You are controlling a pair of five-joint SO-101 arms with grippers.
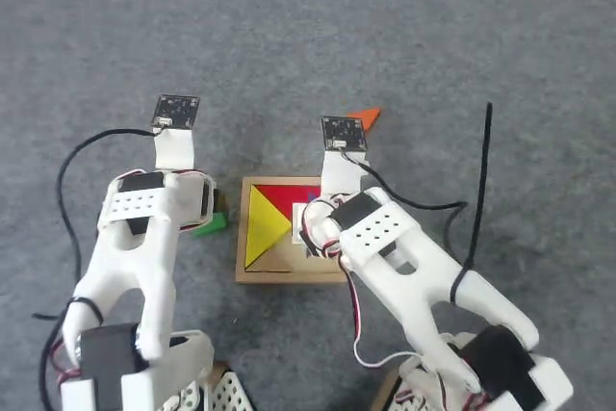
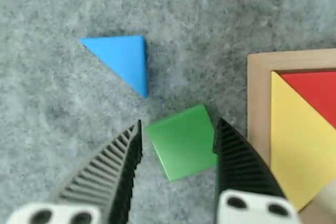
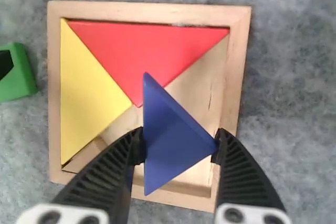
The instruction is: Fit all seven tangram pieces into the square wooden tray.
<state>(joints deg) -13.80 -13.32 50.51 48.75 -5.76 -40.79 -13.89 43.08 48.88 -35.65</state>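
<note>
Gripping the dark blue triangle [image 3: 170, 142] in my right fingers [image 3: 125, 155] over the bare 3 o'clock half of the tray [image 3: 239, 77], I judge it needs turning and lowering flat, while my left fingers [image 2: 126, 153] gape around the green square [image 2: 184, 148] at its 9 o'clock.

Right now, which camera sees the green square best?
The left wrist view: the green square lies whole between the left hand's open fingers. The right wrist view catches part of it beside the wooden tray. The high view shows a sliver poking out from under the left arm.
</note>
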